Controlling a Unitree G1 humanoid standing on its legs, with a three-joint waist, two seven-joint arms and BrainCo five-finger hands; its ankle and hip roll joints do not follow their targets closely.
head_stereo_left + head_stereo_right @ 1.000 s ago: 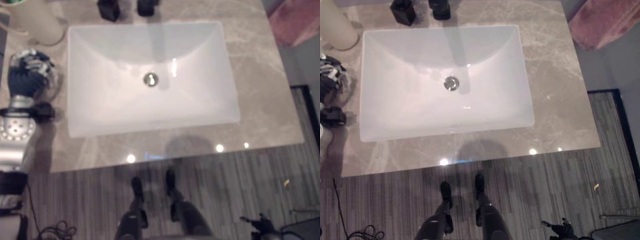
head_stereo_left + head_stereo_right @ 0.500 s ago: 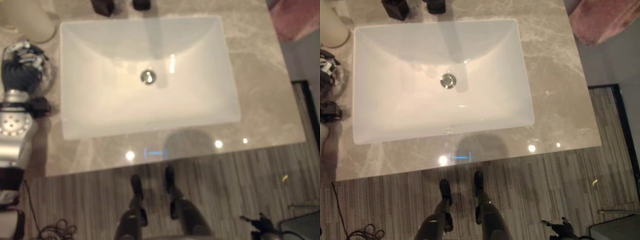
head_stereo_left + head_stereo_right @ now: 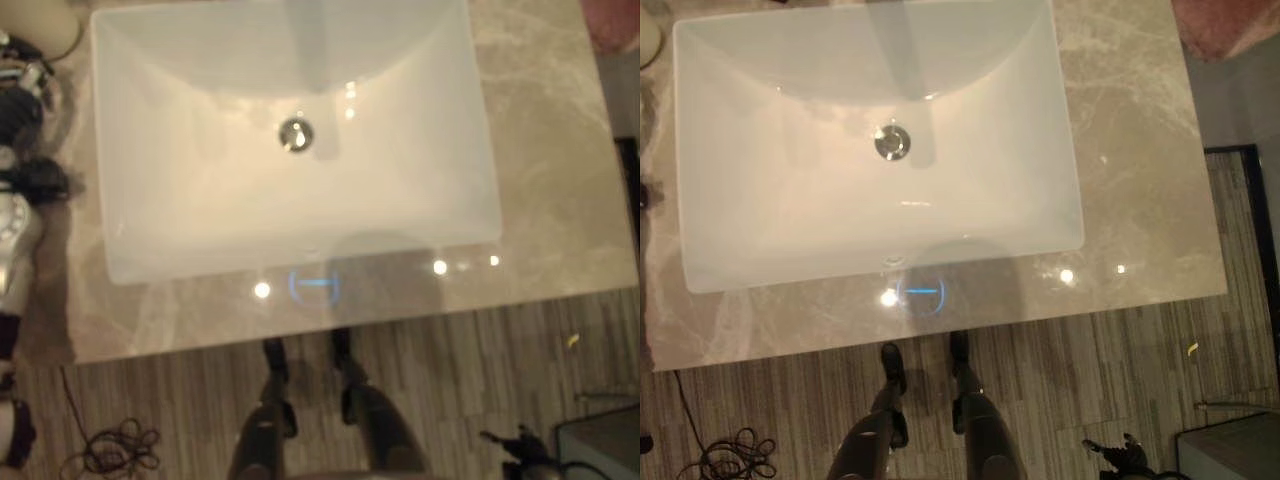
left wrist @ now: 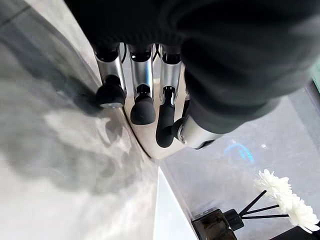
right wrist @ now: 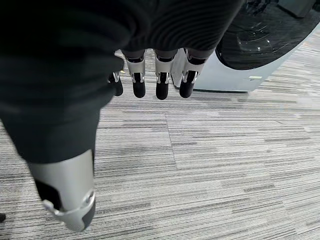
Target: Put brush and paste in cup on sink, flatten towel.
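Observation:
My left hand (image 3: pixel 18 105) rests over the marble counter (image 3: pixel 550 160) at the left of the white sink (image 3: pixel 110 180). In the left wrist view its fingers (image 4: pixel 143 107) hang curled and nearly closed above the counter, holding nothing, with the cream cup (image 4: pixel 150 137) just past them. The cup's edge (image 3: pixel 55 25) also shows at the far left corner of the counter. A pink towel (image 3: pixel 1230 20) lies at the far right corner. My right hand (image 5: pixel 160 75) hangs over the striped floor, fingers relaxed and empty.
A metal drain (image 3: pixel 295 133) sits in the middle of the basin. A black diffuser with white flowers (image 4: pixel 220 225) stands behind the sink. A white appliance with a dark round door (image 5: pixel 260 45) stands on the floor beyond my right hand.
The whole picture has shifted, so the camera has moved and the sink sits higher in view. My left hand stays by the cup at the counter's left.

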